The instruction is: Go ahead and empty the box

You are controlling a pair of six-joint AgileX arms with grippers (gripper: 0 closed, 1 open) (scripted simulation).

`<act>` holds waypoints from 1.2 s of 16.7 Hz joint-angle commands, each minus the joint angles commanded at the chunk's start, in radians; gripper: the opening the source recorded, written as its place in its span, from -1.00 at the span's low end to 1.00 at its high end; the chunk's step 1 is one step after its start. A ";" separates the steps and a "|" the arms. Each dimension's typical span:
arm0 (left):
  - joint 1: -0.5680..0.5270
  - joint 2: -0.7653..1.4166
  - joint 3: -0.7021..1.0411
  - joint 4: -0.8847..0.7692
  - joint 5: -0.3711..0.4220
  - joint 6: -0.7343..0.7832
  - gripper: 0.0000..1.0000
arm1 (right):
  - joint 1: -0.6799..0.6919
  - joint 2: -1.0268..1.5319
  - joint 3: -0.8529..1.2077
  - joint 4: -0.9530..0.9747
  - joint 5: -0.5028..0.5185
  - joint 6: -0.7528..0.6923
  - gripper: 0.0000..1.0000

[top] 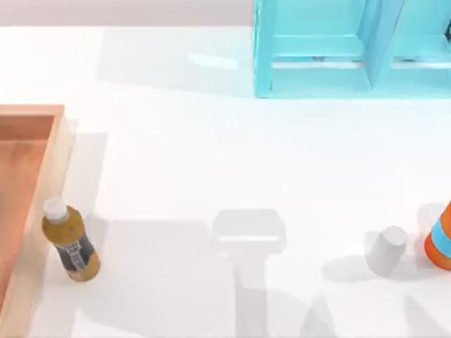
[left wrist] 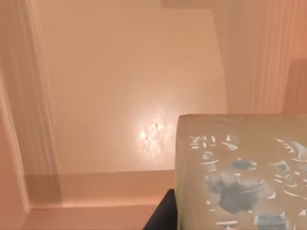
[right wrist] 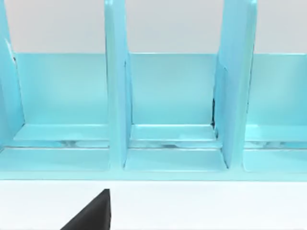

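Note:
The box (top: 49, 151) lies at the table's left edge, its thick wood-like wall and orange floor (left wrist: 129, 81) in sight. Inside it, my left gripper (left wrist: 230, 220) is shut on a tan cube (left wrist: 240, 172) with a grey-white pattern; one dark finger (left wrist: 160, 215) presses the cube's side. A yellow-brown bottle (top: 70, 241) with a white cap lies on the table just outside the box's right wall. My right gripper (right wrist: 158, 225) hangs open in front of the cyan shelf unit (right wrist: 163, 110), with one dark finger (right wrist: 93, 213) showing.
The cyan shelf unit (top: 352, 46) stands at the back right. A white cup (top: 386, 250) lies near the front right, beside an orange cone with a blue band (top: 440, 243) at the right edge. Arm shadows fall across the front middle.

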 joint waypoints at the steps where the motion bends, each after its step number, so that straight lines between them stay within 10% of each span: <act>1: -0.039 0.020 0.015 0.014 -0.006 -0.026 -1.00 | 0.000 0.000 0.000 0.000 0.000 0.000 1.00; 12: -0.876 0.238 0.052 0.243 -0.028 -0.839 -1.00 | 0.000 0.000 0.000 0.000 0.000 0.000 1.00; 20: -1.100 0.243 -0.062 0.300 0.002 -1.134 -1.00 | 0.000 0.000 0.000 0.000 0.000 0.000 1.00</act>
